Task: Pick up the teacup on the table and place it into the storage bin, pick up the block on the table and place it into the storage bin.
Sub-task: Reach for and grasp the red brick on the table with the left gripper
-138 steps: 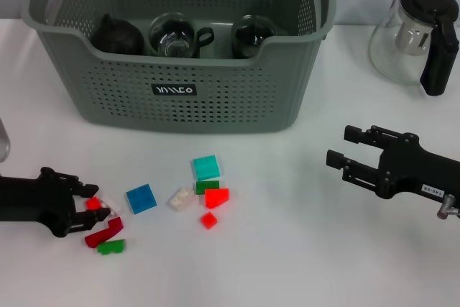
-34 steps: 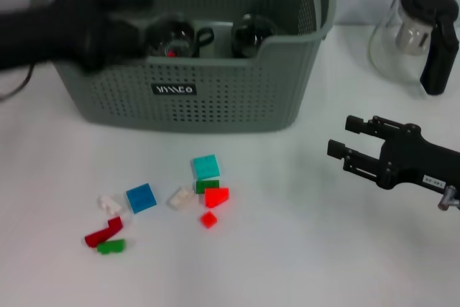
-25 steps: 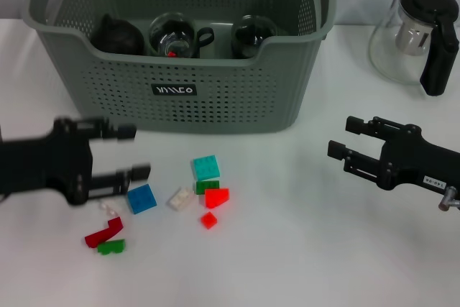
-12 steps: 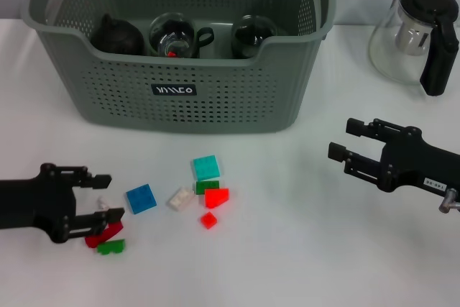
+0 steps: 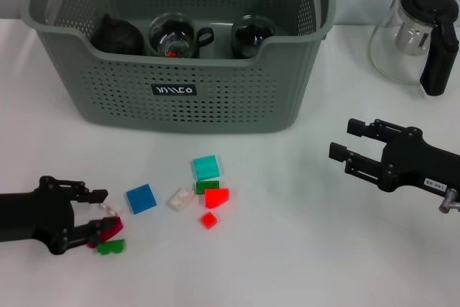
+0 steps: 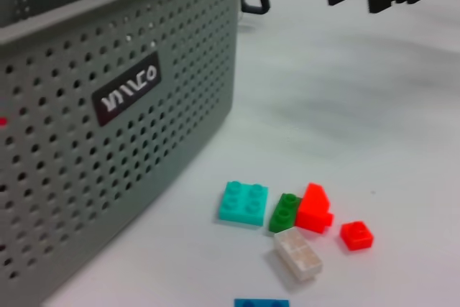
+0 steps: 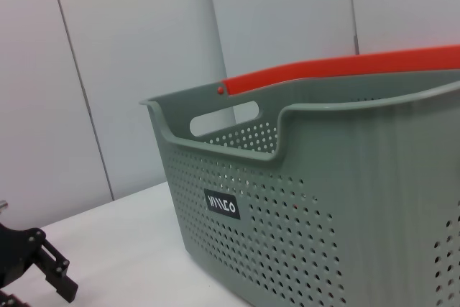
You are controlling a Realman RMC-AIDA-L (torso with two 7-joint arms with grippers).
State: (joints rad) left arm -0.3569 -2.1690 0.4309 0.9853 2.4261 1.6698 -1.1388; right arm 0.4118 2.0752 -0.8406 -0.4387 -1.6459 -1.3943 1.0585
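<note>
Left hand [image 5: 92, 213] open near small white block [image 5: 108, 208].

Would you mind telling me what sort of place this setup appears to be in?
Probably an indoor lab or test room: a plain white table, bare pale wall panels, and staged props, a storage bin and scattered toy blocks.

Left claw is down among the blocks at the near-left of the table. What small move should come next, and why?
Probably move the open left claw toward the near edge, over the dark red block. One finger sits over the dark red block, so a pinch isn't lined up yet. The storage bin already holds teacups. The right claw hangs idle.
</note>
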